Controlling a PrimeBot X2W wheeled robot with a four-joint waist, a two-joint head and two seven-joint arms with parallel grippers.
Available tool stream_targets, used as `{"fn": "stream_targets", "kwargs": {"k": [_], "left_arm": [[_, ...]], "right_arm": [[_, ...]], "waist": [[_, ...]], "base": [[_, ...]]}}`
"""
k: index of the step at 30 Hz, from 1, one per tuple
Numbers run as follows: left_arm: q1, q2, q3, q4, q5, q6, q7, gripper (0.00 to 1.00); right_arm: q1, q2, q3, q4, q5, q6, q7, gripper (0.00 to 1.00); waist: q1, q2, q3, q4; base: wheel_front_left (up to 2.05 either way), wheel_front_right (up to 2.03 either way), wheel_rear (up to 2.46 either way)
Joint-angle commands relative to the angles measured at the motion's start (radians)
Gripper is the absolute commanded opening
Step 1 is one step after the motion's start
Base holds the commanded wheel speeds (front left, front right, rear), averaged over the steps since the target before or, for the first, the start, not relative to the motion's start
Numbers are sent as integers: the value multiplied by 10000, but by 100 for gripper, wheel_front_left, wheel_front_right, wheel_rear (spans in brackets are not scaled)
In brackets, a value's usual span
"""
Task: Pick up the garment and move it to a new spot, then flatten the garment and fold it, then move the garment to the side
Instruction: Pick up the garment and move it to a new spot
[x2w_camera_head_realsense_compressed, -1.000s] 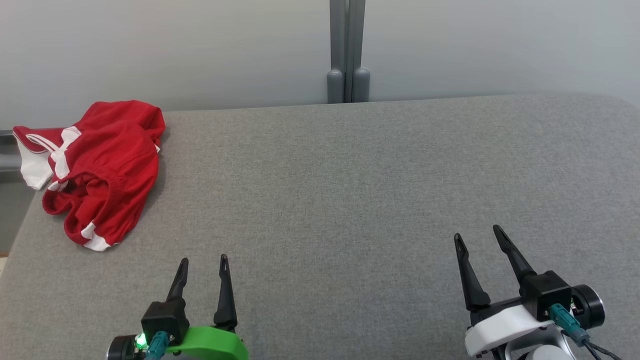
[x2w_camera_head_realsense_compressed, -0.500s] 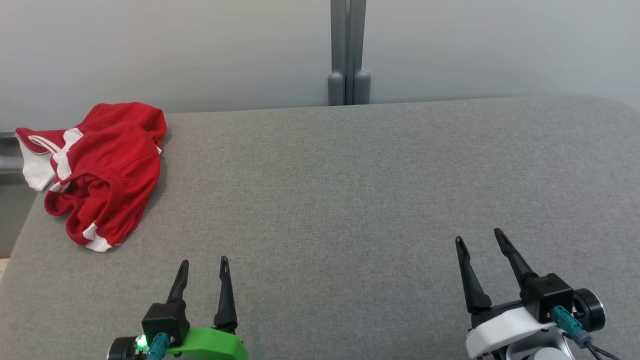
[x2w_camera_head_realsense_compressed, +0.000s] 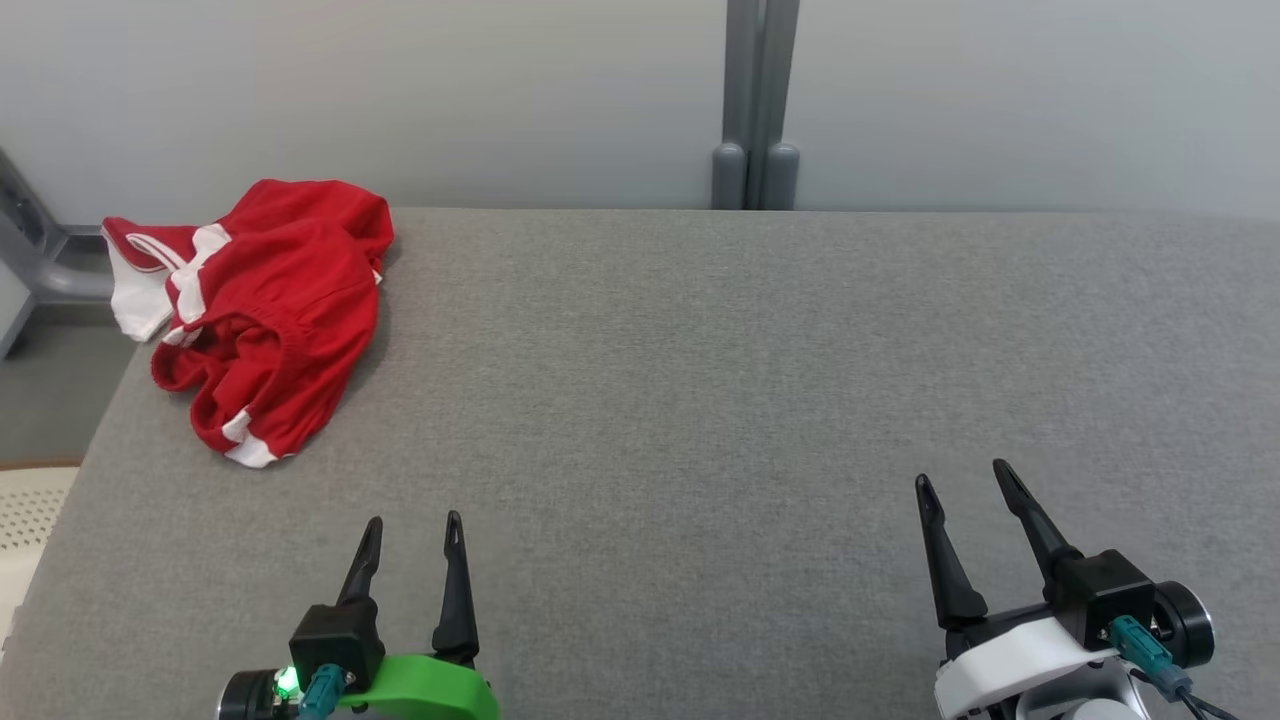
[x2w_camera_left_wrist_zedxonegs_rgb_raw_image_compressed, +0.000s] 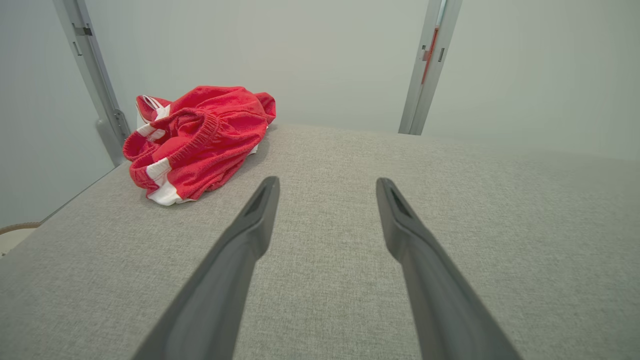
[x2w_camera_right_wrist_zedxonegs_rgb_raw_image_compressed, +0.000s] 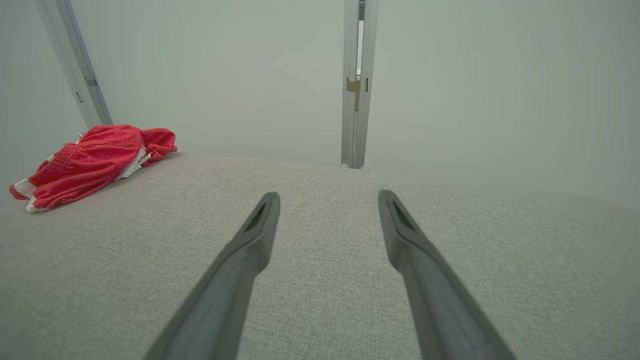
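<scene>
Jaws on the left arm and right arm stand apart, empty, above the near tabletop. Crumpled red garment lies at its far left corner, untouched. By my judgement every step, pickup onward, remains.

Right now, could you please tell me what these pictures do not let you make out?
1. Head view: the crumpled red and white cloth garment hides its own underside and full shape in its folds.
2. Head view: the cream perforated object is cut off by the left edge, so I cannot identify it.
3. Head view: the arms behind the left gripper and right gripper are cut off by the bottom edge.
</scene>
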Motion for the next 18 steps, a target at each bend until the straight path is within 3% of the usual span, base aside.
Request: {"fn": "stream_targets", "kwargs": {"k": [1,10,18], "left_arm": [[-27,61,51,-18,99,13,-9,100],[-19,59,231,-38,264,-98,-7,100],[-26,56,276,-92,290,-125,-7,100]], "right_arm": [[105,-29,33,-47,19,1,-34,100],[17,-31,117,-47,114,1,-34,100],[-61,-31,275,0,161,1,-34,100]], "waist": [[0,0,6,623],[0,0,91,2285],[0,0,135,3235]], "base": [[0,0,0],[0,0,0],[0,0,0]]}}
